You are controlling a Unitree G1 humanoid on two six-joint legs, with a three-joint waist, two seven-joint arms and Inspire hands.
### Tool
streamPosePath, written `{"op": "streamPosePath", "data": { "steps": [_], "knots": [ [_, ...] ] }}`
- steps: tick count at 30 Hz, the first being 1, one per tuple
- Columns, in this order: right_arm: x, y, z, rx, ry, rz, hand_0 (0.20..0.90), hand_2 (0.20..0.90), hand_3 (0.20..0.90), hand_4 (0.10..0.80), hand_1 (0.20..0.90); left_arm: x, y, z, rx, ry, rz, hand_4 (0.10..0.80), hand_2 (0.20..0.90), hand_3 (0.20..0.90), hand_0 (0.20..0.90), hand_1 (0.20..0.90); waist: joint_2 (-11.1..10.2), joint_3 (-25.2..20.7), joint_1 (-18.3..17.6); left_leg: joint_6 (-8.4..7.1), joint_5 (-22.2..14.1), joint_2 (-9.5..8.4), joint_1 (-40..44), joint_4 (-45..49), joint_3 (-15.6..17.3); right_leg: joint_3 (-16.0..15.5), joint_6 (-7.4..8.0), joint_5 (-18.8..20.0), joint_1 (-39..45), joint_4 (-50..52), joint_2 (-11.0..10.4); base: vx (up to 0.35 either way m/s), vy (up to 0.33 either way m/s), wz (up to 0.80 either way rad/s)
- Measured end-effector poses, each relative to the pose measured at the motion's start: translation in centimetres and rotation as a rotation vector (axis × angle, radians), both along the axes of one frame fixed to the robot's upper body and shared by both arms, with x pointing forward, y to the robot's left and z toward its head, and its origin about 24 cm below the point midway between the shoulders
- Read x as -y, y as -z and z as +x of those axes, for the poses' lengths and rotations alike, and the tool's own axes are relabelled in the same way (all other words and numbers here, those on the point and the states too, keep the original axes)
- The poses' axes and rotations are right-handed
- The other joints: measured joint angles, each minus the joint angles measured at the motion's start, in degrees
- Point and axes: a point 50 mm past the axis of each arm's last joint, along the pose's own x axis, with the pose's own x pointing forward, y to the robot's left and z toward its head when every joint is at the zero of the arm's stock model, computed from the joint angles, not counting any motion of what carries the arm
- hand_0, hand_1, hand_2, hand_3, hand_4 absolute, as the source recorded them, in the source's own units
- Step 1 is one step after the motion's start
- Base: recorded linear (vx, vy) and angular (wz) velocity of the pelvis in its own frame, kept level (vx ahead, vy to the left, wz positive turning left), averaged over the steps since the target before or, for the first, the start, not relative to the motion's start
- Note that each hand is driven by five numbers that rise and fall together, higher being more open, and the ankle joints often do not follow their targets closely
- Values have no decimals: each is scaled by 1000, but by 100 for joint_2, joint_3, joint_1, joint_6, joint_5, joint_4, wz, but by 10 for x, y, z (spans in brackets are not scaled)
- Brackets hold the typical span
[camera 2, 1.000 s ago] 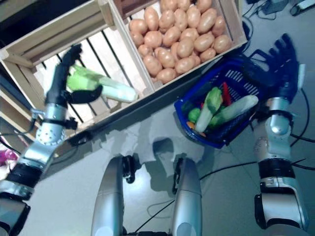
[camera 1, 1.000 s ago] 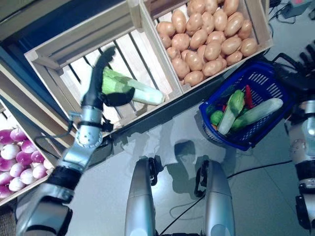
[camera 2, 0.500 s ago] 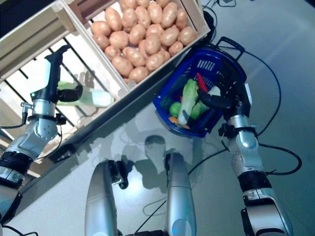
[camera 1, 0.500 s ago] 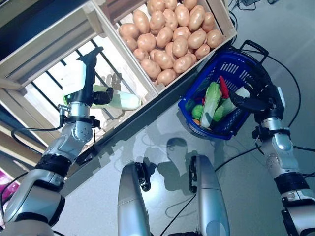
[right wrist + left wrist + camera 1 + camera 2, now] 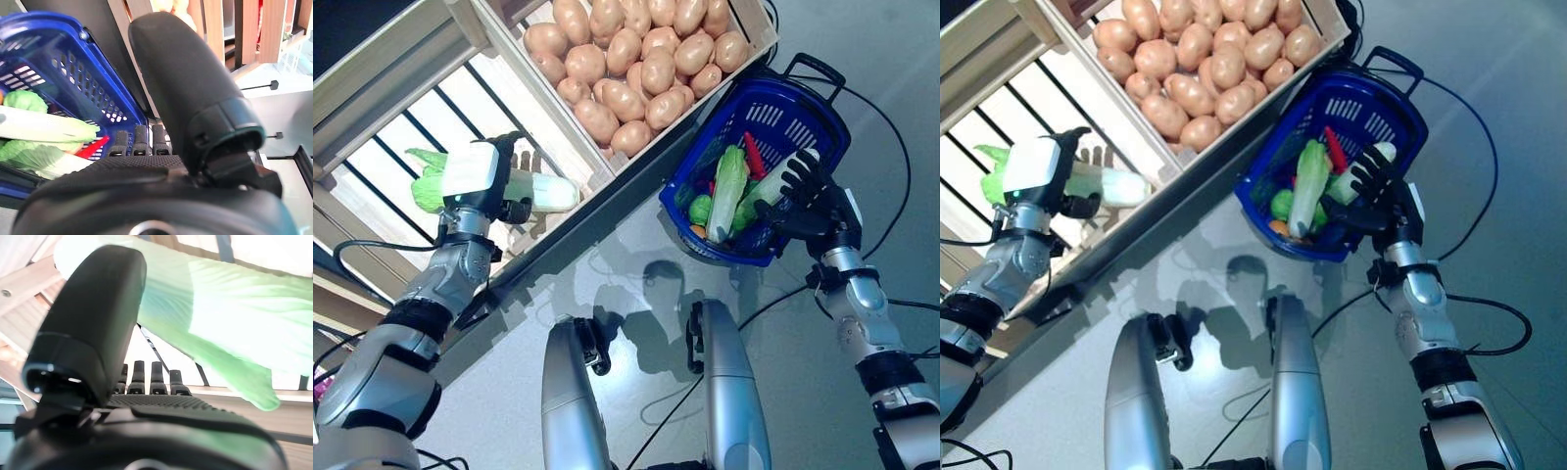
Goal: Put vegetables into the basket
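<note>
My left hand (image 5: 478, 178) is open over a long pale green cabbage (image 5: 546, 192) that lies in a slatted wooden crate (image 5: 382, 157). In the left wrist view the thumb (image 5: 93, 318) lies across the cabbage (image 5: 220, 318). The blue basket (image 5: 781, 116) stands on the floor to the right of the stand. In it lie a leafy cabbage (image 5: 728, 192), a red pepper (image 5: 754, 157), a round green vegetable (image 5: 702, 209) and a long pale vegetable (image 5: 775, 180). My right hand (image 5: 803, 201) is open, its fingers straight over the basket's near right rim (image 5: 73, 73).
The wooden stand's dark front edge (image 5: 597, 211) runs slantwise between the crates and the floor. A second wooden crate (image 5: 509, 54) borders the basket's far left side. Grey floor (image 5: 862, 88) lies to the right of the basket.
The camera has shifted. My right hand has come from beside the basket to over its near rim. My left hand is still open over the cabbage in the slatted crate.
</note>
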Motion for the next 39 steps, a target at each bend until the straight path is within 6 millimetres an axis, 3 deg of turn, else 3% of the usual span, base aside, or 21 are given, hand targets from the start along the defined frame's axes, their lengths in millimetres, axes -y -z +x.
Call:
{"op": "streamPosePath", "data": {
  "steps": [12,21,27,33,39],
  "knots": [
    [0,0,0,-3,-2,-2,900,900,900,800,900,-1,-18,2,-53,18,155,800,900,900,900,900,32,7,12,-24,14,-10,-93,-76,47,72,6,7,-196,-2,4,3,11,-1],
    [-3,0,2,-9,-16,11,900,900,900,800,900,17,-48,13,-82,82,284,800,900,900,900,900,92,9,47,-24,16,-11,-231,-64,67,102,3,25,-366,6,6,-4,2,-1],
    [1,-5,6,-6,-4,7,900,900,900,800,900,22,-57,16,-254,121,221,800,900,900,900,900,232,5,47,-17,12,-9,-303,-75,141,193,28,59,-509,1,12,-4,6,-4],
    [7,-4,5,-19,11,34,900,900,900,800,900,15,-35,16,-580,134,84,800,900,900,900,900,276,7,-5,-10,4,-1,-322,-99,170,199,41,68,-546,-37,6,1,0,-1],
    [13,0,4,-40,32,58,900,900,900,800,900,13,-44,16,-699,107,-6,800,900,900,900,900,280,9,3,-8,-3,-4,-255,-131,202,181,46,86,-491,-79,-39,1,-3,-1]
  ]
}}
